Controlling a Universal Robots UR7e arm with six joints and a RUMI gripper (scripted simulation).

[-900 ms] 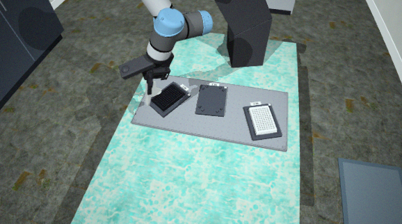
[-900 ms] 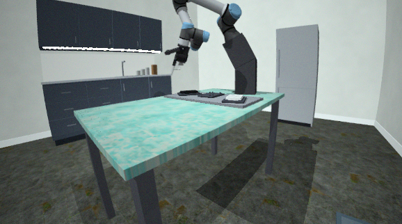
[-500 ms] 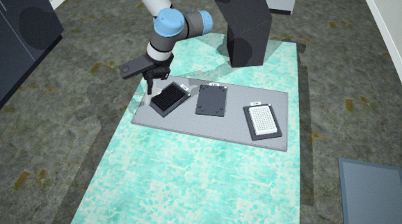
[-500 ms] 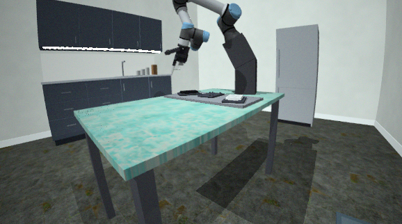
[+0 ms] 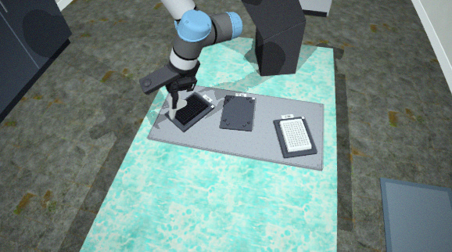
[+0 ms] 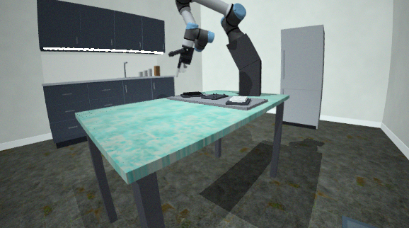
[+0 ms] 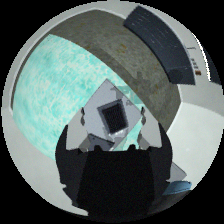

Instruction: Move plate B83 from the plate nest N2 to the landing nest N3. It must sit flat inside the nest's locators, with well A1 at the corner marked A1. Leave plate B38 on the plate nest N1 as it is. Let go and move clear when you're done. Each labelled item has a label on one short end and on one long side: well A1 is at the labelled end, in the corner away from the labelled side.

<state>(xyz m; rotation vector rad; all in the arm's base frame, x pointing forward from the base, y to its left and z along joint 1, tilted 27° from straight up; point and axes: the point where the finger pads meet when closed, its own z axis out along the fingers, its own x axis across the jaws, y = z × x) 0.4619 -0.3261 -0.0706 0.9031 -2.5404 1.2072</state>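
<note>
A black well plate sits in the left nest on the grey base board. I cannot read its label. An empty dark nest lies in the middle of the board. A white well plate sits in the right nest. My gripper is open and empty. It hangs well above the table, over the black plate. In the wrist view the plate shows between the two fingers, far below.
The robot's dark pedestal stands on the turquoise table behind the board. A fridge and kitchen cabinets stand along the walls. A grey mat lies on the floor at the right.
</note>
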